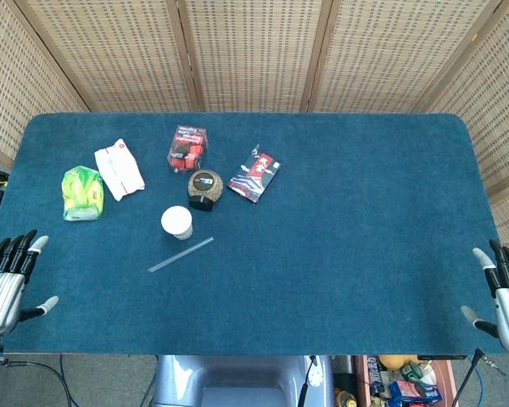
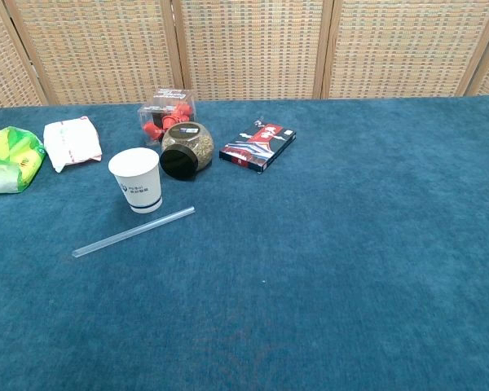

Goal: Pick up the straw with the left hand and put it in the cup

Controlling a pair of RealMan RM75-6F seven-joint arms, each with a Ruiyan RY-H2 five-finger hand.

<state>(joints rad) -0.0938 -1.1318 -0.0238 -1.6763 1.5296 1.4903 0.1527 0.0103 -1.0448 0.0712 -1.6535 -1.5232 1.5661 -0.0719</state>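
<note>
A clear straw [image 1: 181, 254] [image 2: 134, 231] lies flat on the blue table, slanting from lower left to upper right. Just behind its right end stands a white paper cup [image 1: 176, 222] [image 2: 136, 180], upright and open at the top. My left hand [image 1: 8, 275] hovers at the table's near left corner, fingers apart, holding nothing, well left of the straw. My right hand [image 1: 506, 290] sits at the near right corner, fingers also spread and empty. Neither hand shows in the chest view.
Behind the cup lie a tipped jar with a black lid [image 1: 205, 190] [image 2: 184, 150], a clear box of red items [image 1: 187, 147], a dark packet [image 1: 254, 177], a white pouch [image 1: 120, 169] and a green bag [image 1: 82, 192]. Wicker screens stand behind the table.
</note>
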